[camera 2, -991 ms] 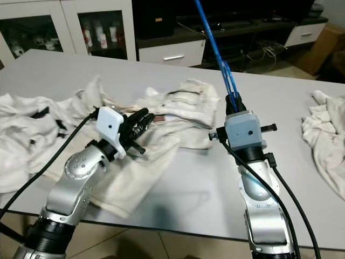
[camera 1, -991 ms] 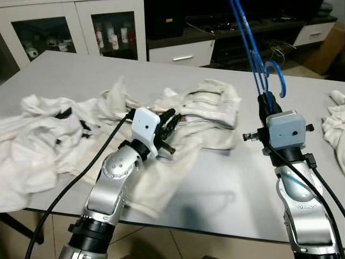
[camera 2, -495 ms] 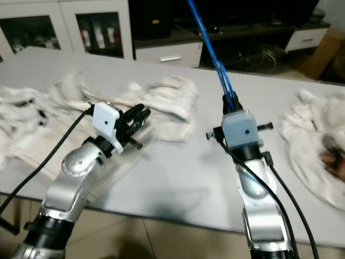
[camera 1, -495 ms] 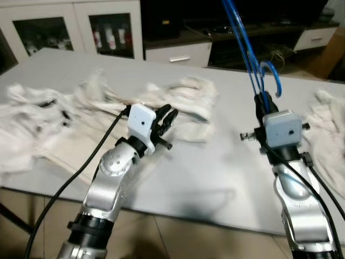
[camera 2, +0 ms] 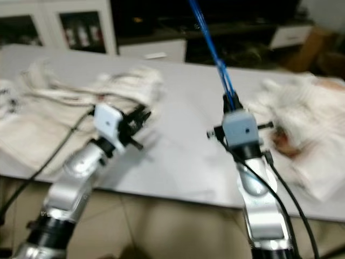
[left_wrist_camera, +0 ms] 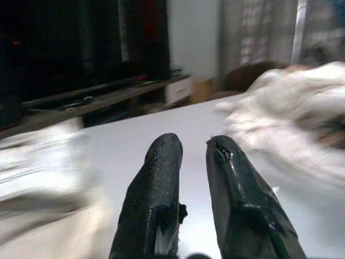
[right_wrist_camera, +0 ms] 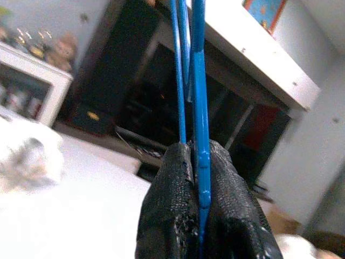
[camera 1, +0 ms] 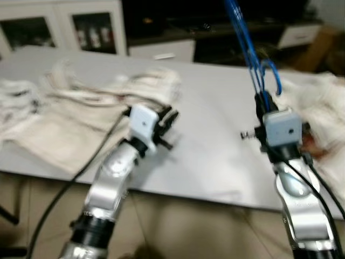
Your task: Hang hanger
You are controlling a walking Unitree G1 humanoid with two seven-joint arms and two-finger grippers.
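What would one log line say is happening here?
right hand: shut on blue hanger, raised | left hand: open, above table | white clothes: on table

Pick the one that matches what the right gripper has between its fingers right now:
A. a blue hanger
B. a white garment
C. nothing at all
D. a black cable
A: the right gripper is clamped on the thin wires of the blue hanger, which rise from between its black fingers, while the white clothes lie on the table.
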